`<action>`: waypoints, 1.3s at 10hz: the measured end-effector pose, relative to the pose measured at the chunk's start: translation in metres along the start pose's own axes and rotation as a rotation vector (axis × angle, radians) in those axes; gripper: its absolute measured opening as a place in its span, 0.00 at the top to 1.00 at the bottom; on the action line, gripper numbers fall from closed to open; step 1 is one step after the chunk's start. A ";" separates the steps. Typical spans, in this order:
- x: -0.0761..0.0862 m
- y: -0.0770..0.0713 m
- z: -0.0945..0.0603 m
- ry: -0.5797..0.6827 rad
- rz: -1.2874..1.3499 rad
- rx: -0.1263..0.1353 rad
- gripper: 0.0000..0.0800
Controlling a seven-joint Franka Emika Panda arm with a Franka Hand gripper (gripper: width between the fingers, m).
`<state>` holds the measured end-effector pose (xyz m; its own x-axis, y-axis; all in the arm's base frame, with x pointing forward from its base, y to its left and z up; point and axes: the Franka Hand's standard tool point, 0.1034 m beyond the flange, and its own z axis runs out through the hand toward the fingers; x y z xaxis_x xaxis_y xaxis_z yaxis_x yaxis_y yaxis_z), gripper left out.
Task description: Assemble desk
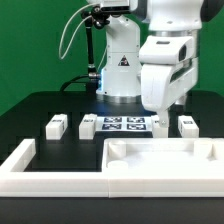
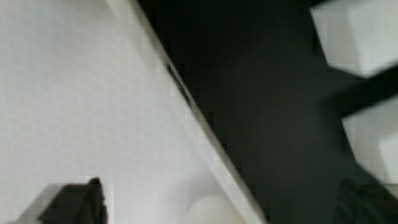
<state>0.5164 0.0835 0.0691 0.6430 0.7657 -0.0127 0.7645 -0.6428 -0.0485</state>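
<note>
The desk top (image 1: 160, 150) lies in the lower right of the exterior view: a wide rectangular tray of smooth white plastic with a raised, square-edged rim, resting flat on the matte black surface (image 1: 40, 105). Small square-section leg blocks (image 1: 57, 125), also white plastic with black-and-white tags on their faces, stand in a row behind it across the middle of the frame. Two are at the exterior view's left and two leg blocks are at the right. Between them lies the marker board (image 1: 122, 124), thin and flat, printed with square tags.

Along the bottom edge runs a long white bar (image 1: 60, 180), blocky, with a raised end at the lower left.

The end effector (image 1: 162, 108) hangs from the glossy white arm in the upper right, above the back edge of the desk top and clear of it. In the wrist view its dark fingers (image 2: 71, 205) show at opposite corners, spread wide apart with nothing clamped between them. That view is blurred: a pale, smooth plane meets the black surface along a slanted edge, and which part it belongs to cannot be told.
</note>
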 end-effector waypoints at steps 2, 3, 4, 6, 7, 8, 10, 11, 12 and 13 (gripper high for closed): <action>0.015 -0.012 0.001 0.001 0.195 0.003 0.19; 0.014 -0.012 0.002 0.000 0.235 0.004 0.19; 0.015 -0.012 0.002 0.000 0.288 0.005 0.19; 0.015 -0.014 0.003 0.002 0.397 0.011 0.19; 0.016 -0.020 0.006 -0.007 0.552 0.015 0.19; 0.017 -0.026 0.009 -0.015 0.671 0.021 0.19; 0.014 -0.039 0.019 -0.049 0.940 0.062 0.19; 0.015 -0.038 0.017 -0.061 0.901 0.066 0.19; 0.016 -0.038 0.017 -0.056 0.900 0.065 0.19; 0.016 -0.038 0.017 -0.057 0.900 0.066 0.19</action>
<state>0.4963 0.1206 0.0534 0.9921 -0.0249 -0.1229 -0.0317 -0.9981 -0.0531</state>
